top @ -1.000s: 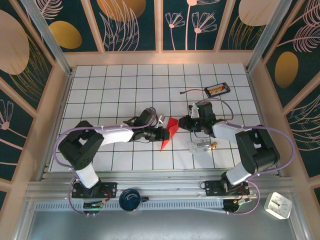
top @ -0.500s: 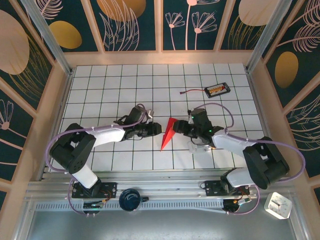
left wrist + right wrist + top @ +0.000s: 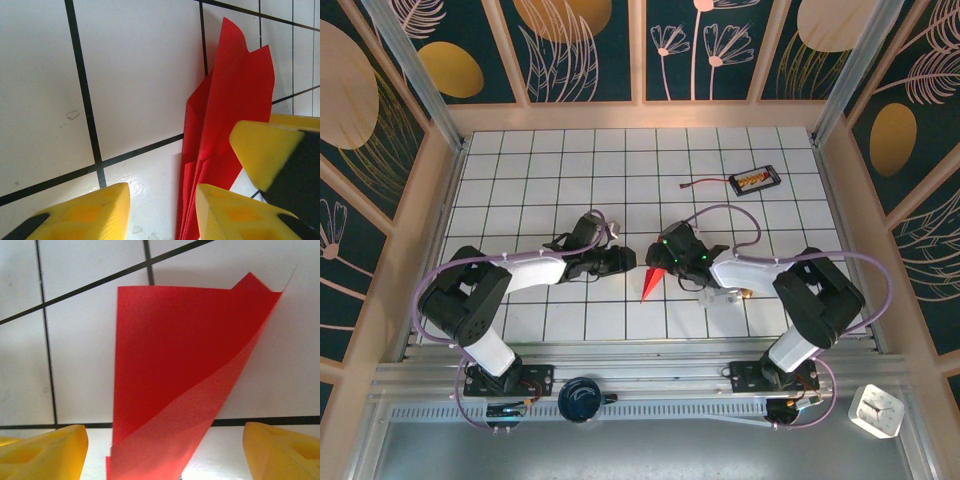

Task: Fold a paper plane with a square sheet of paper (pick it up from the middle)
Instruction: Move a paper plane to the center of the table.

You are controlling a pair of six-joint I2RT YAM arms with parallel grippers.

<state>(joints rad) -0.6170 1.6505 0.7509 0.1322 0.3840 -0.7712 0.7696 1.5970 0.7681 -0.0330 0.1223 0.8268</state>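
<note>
The square sheet of paper is folded into a narrow red dart, the paper plane [image 3: 651, 282], lying on the white grid table [image 3: 540, 170] with its point toward the near edge. My left gripper [image 3: 632, 262] is just left of its wide end. In the left wrist view the left gripper [image 3: 160, 215] is open, the plane [image 3: 235, 105] lying beyond its right finger [image 3: 235, 215]. My right gripper [image 3: 665, 260] hovers over the wide end. In the right wrist view the right gripper [image 3: 165, 455] stands wide open, with the plane [image 3: 170, 355] between its fingers, untouched.
A small clear plastic piece [image 3: 718, 294] lies just right of the plane, under the right arm. A black tray with a cable [image 3: 755, 179] sits at the back right. Wooden walls [image 3: 640, 113] ring the table.
The right gripper has opened wide and slid left over the plane's wide end. The left gripper let go and drew back slightly left. The plane is still on the table.
</note>
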